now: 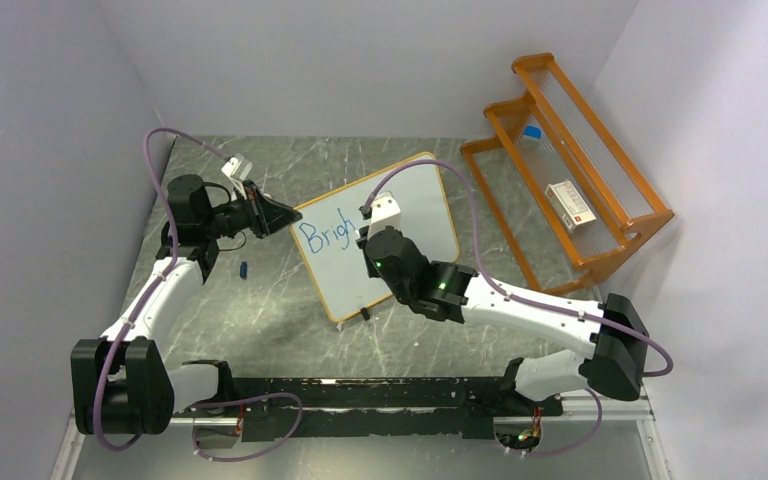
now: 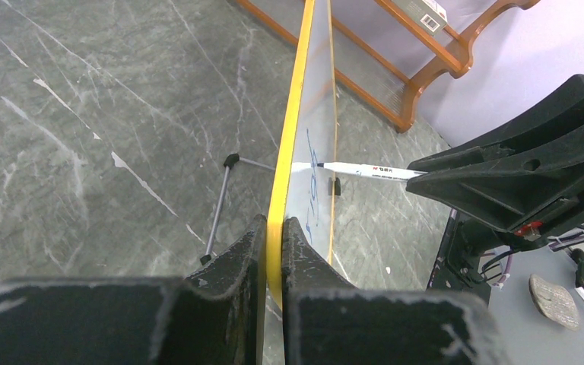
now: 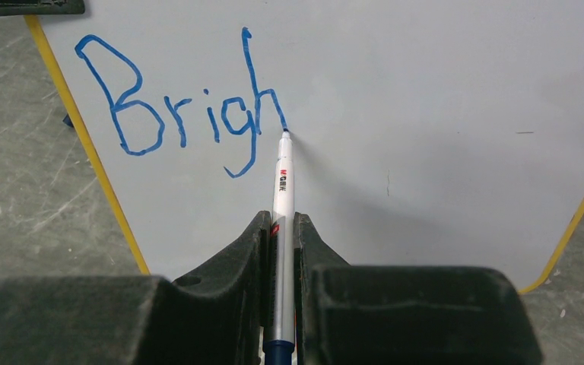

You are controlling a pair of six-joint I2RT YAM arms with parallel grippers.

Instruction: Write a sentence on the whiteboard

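My left hand pinches the left edge of the orange-framed white rectangular whiteboard, steadying it upright on the grey marbled desk (writing pushes it). My right hand grips a slim white marker, tip at the end of the blue handwritten sentence, so far "Brigh".

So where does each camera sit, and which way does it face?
Top external: above and behind, looking down on the whiteboard; left arm, right arm show.
Left wrist: on that arm, looks along the left tool, shut on the whiteboard's edge.
Right wrist: looks along the right tool, shut on the marker at the lettering.
Shared: both wrist views show marker and whiteboard.
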